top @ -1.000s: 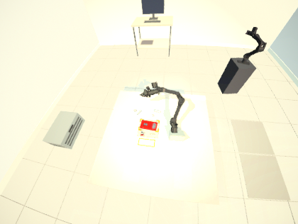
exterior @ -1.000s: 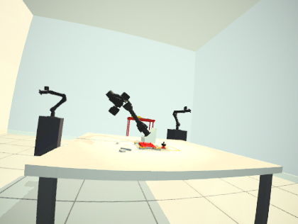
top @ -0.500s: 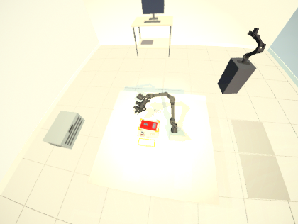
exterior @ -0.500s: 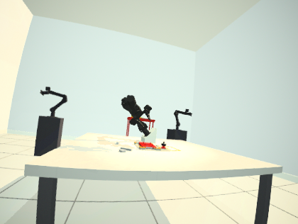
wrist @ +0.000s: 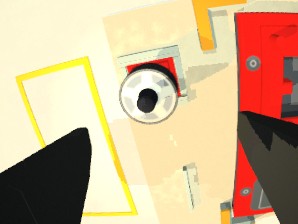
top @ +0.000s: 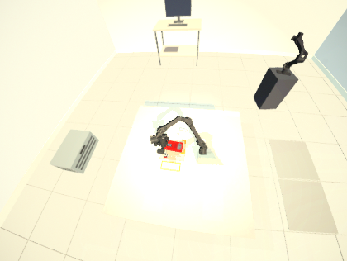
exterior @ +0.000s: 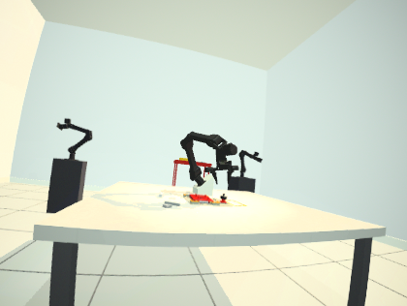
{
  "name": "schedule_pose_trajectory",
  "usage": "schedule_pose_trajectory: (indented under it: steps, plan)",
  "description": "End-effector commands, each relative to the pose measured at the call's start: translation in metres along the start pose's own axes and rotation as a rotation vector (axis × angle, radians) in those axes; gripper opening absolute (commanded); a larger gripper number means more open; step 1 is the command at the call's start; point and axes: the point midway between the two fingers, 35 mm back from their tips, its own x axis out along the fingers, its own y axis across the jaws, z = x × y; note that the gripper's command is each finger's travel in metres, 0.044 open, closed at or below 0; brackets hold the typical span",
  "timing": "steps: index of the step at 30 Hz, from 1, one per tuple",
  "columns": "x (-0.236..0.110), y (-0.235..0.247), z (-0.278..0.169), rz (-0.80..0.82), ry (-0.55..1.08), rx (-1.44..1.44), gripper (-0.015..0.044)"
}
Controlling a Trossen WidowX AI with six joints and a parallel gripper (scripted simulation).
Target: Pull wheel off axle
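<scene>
The wheel (wrist: 131, 92) (exterior: 223, 197) has a pale spoked face in the wrist view and sits on the dark upright axle (wrist: 146, 101), above a small red base. The marked area is a yellow rectangular outline (wrist: 53, 68) (top: 170, 170) on the table, left of the wheel in the wrist view. My gripper (wrist: 165, 130) is open and empty above the wheel. Its left finger overlaps the outline in the wrist view and its right finger overlaps the red part, with the wheel between them off-centre, nearer the left finger. The wheel is mostly hidden by the arm in the top view.
A tan board (wrist: 145, 32) lies under the axle's base. A large red part (wrist: 248, 90) (top: 168, 145) lies on it beside the wheel, with an orange bracket (wrist: 204, 27) near its upper corner. A thin grey upright piece (wrist: 191, 187) stands below the wheel in the wrist view.
</scene>
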Motion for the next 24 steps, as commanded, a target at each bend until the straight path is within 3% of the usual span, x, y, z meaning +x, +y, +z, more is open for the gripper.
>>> schedule_pose_trajectory:
  steps: [1, 15, 24]
  plan:
    - [0.008, 0.021, -0.016, -0.164, 0.007, -0.13, 0.03]
    - [0.009, 0.021, -0.009, -0.164, 0.007, -0.13, 0.03]
    - [0.063, 0.012, -0.007, -0.165, 0.006, -0.13, 0.03]
